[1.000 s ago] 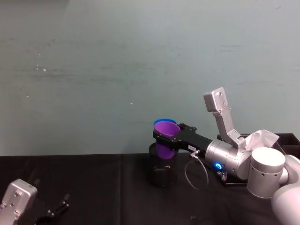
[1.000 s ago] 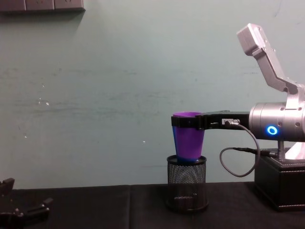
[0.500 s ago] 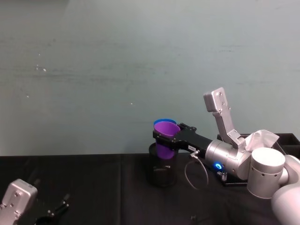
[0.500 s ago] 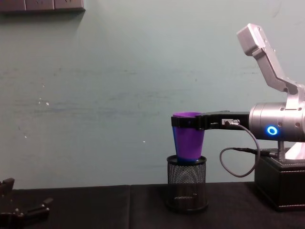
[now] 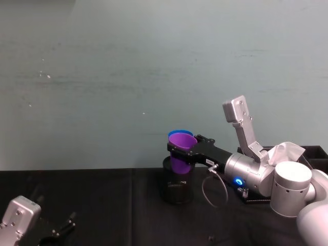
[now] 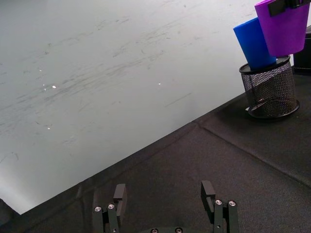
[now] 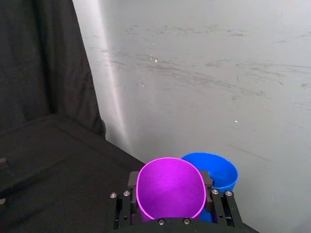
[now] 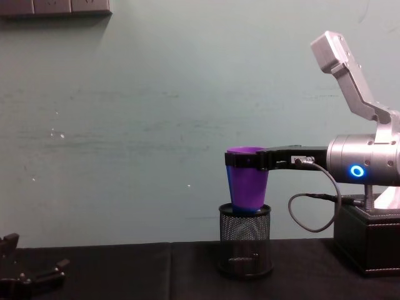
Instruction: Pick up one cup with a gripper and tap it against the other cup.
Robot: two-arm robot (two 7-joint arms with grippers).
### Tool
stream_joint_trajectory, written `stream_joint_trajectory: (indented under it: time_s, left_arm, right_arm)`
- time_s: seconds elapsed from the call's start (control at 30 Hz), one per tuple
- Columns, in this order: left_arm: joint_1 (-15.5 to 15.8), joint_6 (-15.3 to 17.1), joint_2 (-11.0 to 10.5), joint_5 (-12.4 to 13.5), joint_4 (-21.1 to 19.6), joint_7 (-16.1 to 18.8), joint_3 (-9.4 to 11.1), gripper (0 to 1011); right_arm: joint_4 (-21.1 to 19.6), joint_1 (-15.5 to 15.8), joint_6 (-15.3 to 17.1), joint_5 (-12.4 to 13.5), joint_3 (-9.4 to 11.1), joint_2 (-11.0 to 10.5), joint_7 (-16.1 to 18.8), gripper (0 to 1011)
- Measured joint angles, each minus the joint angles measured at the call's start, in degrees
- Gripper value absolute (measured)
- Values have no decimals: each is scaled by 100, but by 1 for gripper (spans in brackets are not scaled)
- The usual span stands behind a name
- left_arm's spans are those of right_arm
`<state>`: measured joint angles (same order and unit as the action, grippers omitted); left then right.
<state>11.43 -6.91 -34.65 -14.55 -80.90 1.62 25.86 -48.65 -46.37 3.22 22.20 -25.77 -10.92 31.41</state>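
My right gripper (image 5: pixel 180 148) is shut on the purple cup (image 5: pixel 182 140) just under its rim and holds it upright, with its base at the mouth of a black wire-mesh pen holder (image 8: pixel 245 240). The blue cup (image 6: pixel 253 43) stands tilted inside that holder, right behind the purple cup (image 6: pixel 284 29). In the right wrist view the blue cup's rim (image 7: pixel 219 171) sits right against the purple cup (image 7: pixel 170 191); whether they touch I cannot tell. My left gripper (image 6: pixel 164 194) hangs open and empty, low over the black table at the near left.
A black tissue box (image 8: pixel 369 240) with white tissue (image 5: pixel 285 152) stands on the table's right, under my right arm. A pale green wall runs close behind the pen holder (image 5: pixel 177 187). A black cloth (image 6: pixel 194 160) covers the table.
My left arm has stayed still at the near left. The right gripper and the purple cup have stayed where they were.
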Motion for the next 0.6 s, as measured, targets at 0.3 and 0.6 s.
stream_joint_trajectory:
  time_s: [0.3,0.6]
  left_arm:
    - [0,0,0,0,0,0,0,1000]
    - [0,0,0,0,0,0,0,1000]
  right_arm:
    - [0,0,1,0,0,0,0,743]
    - [0,0,1,0,0,0,1,742]
